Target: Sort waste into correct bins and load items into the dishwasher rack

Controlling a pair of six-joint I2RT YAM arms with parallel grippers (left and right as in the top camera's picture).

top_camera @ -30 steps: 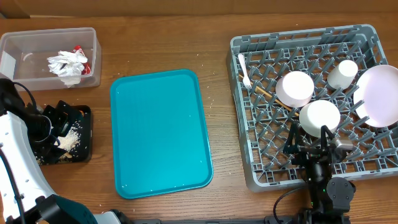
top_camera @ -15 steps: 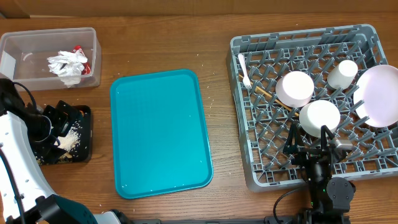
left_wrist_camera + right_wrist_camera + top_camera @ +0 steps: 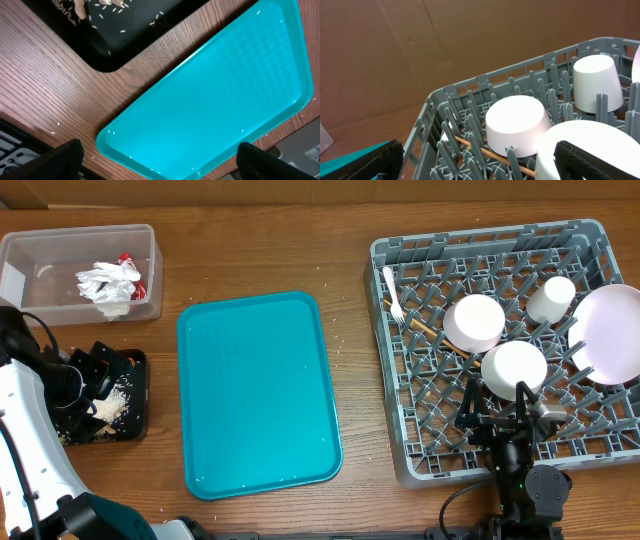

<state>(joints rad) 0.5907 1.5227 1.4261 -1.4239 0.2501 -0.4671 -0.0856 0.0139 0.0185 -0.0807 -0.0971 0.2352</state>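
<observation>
The grey dishwasher rack on the right holds two upturned bowls, a white cup, a plate, a white fork and a wooden stick. The clear tub at the far left holds crumpled napkins and a red wrapper. The black tray holds beige food scraps. My left gripper is open and empty left of the teal tray, near the black tray. My right gripper is open and empty over the rack's near side, by a bowl.
The flat teal tray lies in the middle with a few grains on it. Loose crumbs dot the wood beside it. Brown cardboard stands behind the rack in the right wrist view.
</observation>
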